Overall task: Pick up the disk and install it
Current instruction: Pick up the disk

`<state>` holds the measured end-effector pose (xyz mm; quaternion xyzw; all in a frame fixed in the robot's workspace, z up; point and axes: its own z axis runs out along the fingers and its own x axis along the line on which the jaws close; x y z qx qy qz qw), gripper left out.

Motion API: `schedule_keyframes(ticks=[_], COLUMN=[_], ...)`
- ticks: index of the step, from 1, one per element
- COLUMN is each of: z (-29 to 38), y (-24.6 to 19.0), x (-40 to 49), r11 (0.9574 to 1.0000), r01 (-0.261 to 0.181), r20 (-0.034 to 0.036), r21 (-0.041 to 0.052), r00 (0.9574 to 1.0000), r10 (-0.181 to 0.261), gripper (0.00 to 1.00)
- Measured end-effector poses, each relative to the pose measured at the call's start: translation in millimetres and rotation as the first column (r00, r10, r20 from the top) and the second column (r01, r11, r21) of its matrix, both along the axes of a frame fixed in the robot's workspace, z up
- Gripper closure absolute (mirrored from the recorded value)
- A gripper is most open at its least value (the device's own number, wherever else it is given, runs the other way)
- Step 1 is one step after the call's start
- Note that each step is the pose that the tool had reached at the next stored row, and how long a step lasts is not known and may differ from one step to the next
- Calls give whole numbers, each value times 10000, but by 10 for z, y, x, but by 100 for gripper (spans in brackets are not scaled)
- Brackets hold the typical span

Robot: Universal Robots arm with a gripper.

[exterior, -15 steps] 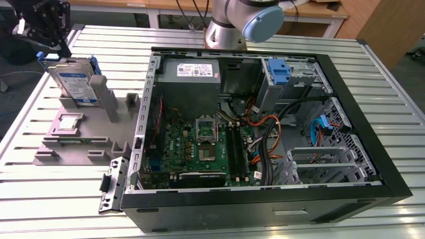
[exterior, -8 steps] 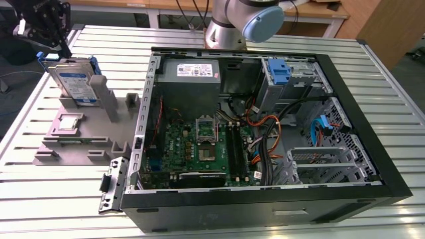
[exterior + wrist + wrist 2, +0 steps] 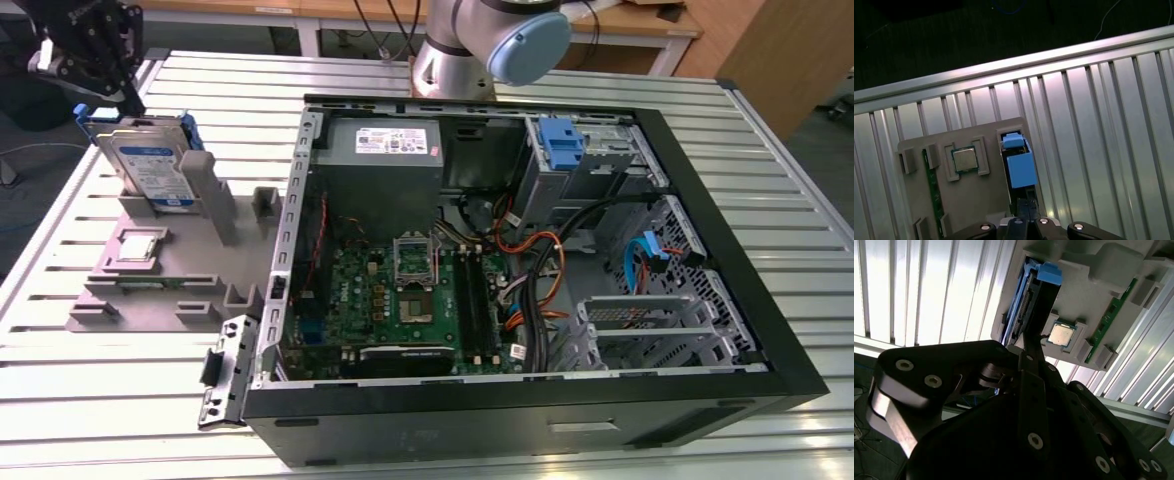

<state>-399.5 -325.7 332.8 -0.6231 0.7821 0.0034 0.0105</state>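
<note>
The disk (image 3: 150, 165) stands upright in the grey holder (image 3: 200, 257).

Disk (image 3: 150, 165): silver, blue-white label, blue bracket around it. Stands upright on its short edge, label side showing in the exterior view, just below the jaws. Edge-on in both wrist views, disk (image 3: 1022, 304) (image 3: 1021, 170) straight ahead of jaws.

Bare aluminium slats give the ribbed table (image 3: 120, 400) a smooth, bright sheen. Near the table's edge, a matt grey plastic fixture (image 3: 187, 272) carries the disk (image 3: 150, 165), silver metal under a glossy blue-and-white label, framed in bright blue plastic. The processor chip (image 3: 1062, 334) on the fixture has a dull brushed-metal lid. The computer case (image 3: 467, 430) is matt black outside, with bare grey sheet metal within, around a green circuit board (image 3: 354, 285).
</note>
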Motion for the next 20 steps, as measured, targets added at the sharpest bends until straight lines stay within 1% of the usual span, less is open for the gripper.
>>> schedule_keyframes(ticks=[9,10,16,20], z=[-2,-4,-9,-10], y=[0,0,0,-6], x=[5,3,-4,-12], r11=[10000,10000,9999,9999], r01=[-42,-48,-102,-104], r20=[0,0,1,1], r21=[1,10,130,133], r00=[10000,10000,9999,9999], r10=[42,48,102,104], gripper=[89,89,89,89])
